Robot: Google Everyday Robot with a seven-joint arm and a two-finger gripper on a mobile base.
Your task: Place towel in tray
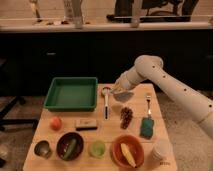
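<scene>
Gripper [119,89] at far edge of table [40,132], rt of green tray [71,94], covers top of grey towel [125,97]; contact can't be read. Arm [185,97] exits frame rt. Table front cut off at btm. Bkgd counter items [55,21] unidentifiable.

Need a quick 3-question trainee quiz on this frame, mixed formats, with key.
1. True or false: the towel already lies in the green tray.
2. Where is the hand? A) inside the tray B) at the towel, just right of the tray C) off the table, over the floor
3. Fill in: the banana lies in the ___ bowl.
Key: 1 false; 2 B; 3 orange.
</scene>
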